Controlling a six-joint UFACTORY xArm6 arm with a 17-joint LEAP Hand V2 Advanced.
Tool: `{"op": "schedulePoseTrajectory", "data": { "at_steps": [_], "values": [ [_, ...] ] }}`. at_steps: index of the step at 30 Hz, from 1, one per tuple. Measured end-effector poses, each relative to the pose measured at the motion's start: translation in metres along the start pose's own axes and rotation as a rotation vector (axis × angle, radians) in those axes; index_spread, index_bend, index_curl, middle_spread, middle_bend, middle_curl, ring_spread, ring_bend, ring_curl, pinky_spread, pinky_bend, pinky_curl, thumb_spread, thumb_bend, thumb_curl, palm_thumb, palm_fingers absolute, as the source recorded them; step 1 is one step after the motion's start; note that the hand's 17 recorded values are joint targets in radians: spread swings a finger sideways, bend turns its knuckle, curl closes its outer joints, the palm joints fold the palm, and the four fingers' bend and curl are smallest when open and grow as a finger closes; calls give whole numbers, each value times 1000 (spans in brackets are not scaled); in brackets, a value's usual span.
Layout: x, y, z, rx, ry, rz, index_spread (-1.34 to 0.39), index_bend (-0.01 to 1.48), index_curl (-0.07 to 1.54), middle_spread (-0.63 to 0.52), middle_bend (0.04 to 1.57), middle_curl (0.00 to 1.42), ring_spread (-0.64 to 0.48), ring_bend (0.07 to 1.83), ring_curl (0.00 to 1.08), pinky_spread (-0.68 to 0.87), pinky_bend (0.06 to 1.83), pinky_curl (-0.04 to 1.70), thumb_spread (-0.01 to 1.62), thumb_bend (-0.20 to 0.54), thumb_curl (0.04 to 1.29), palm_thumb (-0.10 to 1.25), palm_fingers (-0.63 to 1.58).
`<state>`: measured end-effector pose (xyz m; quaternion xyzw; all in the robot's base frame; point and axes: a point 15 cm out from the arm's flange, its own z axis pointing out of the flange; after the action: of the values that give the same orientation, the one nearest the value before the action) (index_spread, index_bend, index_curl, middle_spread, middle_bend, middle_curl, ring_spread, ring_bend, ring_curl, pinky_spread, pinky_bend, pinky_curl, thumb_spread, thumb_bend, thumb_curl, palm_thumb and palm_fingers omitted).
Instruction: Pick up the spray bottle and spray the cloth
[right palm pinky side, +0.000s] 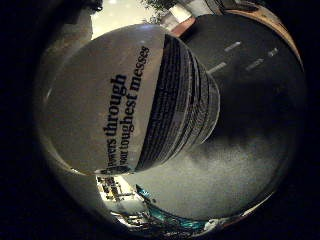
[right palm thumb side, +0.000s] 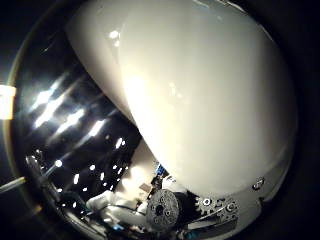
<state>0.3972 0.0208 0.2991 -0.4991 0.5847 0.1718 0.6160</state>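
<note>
The white spray bottle (right palm pinky side: 100, 100) fills much of both palm views, so it lies right against my palm. Its body carries dark print and a dark label band (right palm pinky side: 180, 100). Its smooth white side (right palm thumb side: 210, 95) takes up most of the thumb side view. Geared and white parts of my right hand (right palm thumb side: 165, 210) curl in against the bottle's side. The bottle is over a dark tabletop (right palm pinky side: 240, 165); I cannot tell whether it stands on it or is lifted. No cloth shows in either view.
The dark tabletop has a wooden rim (right palm pinky side: 280, 25) at its far side and reflects ceiling lights (right palm thumb side: 65, 120). Bright room clutter (right palm pinky side: 120, 195) shows beyond the table's near edge.
</note>
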Motion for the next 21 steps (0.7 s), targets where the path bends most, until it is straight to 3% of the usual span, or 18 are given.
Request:
{"op": "schedulePoseTrajectory", "data": {
  "at_steps": [6, 21],
  "values": [
    [-11, 9, 4, -52, -25, 67, -420, 920, 1151, -276, 1159, 1083, -241, 1390, 797, -202, 1234, 1112, 738, -16, 777, 1067, 1037],
    [-46, 29, -10, -374, 97, 146, -366, 939, 1131, -235, 1190, 1053, -238, 1367, 838, -176, 1133, 1299, 724, -17, 848, 1058, 1057]
  ]
}}
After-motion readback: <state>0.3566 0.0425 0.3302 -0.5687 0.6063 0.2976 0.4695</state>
